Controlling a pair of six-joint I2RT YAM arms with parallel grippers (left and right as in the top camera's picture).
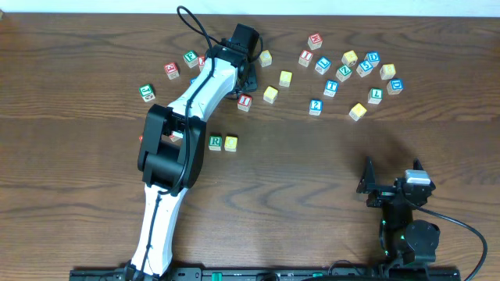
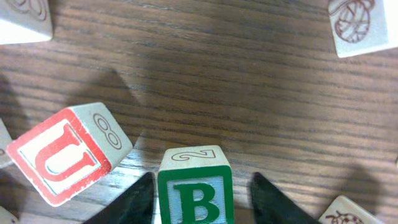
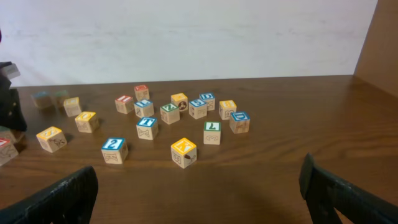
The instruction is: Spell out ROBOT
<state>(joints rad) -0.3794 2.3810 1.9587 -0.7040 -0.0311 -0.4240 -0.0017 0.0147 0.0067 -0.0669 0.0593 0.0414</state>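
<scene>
Since the green-lettered wooden B cube [image 2: 195, 199] looks light and rigid, its flat sides suit gripping. The half-open left hand [image 2: 202, 182] straddles it, unclamped.

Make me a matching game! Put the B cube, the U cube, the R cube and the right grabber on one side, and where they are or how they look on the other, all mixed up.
Things:
1. B cube
2. U cube
3. R cube
4. right gripper

Clues:
a. beside a yellow cube
b. wide open, holding nothing
c. has a red letter
d. between the tips of the left gripper

Pairs: 1-d, 2-c, 3-a, 4-b
</scene>
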